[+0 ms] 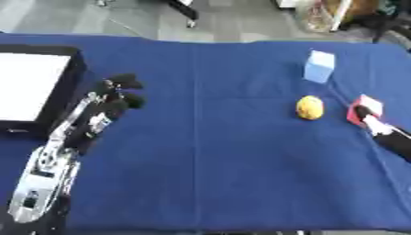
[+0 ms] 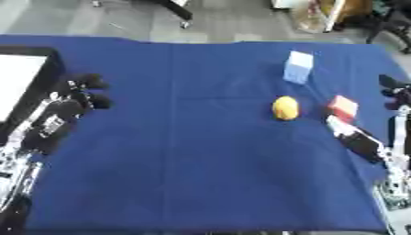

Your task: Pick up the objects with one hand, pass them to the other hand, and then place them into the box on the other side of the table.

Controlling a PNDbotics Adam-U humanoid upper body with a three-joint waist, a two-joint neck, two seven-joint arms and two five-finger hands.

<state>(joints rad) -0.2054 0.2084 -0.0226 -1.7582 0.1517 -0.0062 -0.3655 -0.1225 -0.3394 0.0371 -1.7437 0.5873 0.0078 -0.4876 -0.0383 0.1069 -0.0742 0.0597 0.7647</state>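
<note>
right robot hand near the red block, pickup under way

nearest the camera, the left arm runs up the left edge of the blue tabletop [image 1: 208, 174], and the left robot hand [image 1: 119, 96] hovers above the cloth just beside the box [image 1: 32, 85], a black-walled tray with a white floor. its dark fingers look loosely bent and hold nothing.

across the tabletop, the right robot hand [image 2: 353, 135] reaches in from the right edge, its open fingers near a small red block [image 2: 343, 108] with a pale top. whether any of them is touching the block cannot be told.

just left of the block, apart from it, lies a yellow rounded object [image 2: 285, 108], perhaps a lemon. farther back stands a light blue cube [image 2: 298, 67], upright and well apart from both.

by this layout the task is at its first step: all three objects sit on the right side, none in the box. the next move likely calls for a secure hold on the block, a lift clear of the cloth, then a carry to the middle, where the left robot hand must come away from the box to receive it.
</note>
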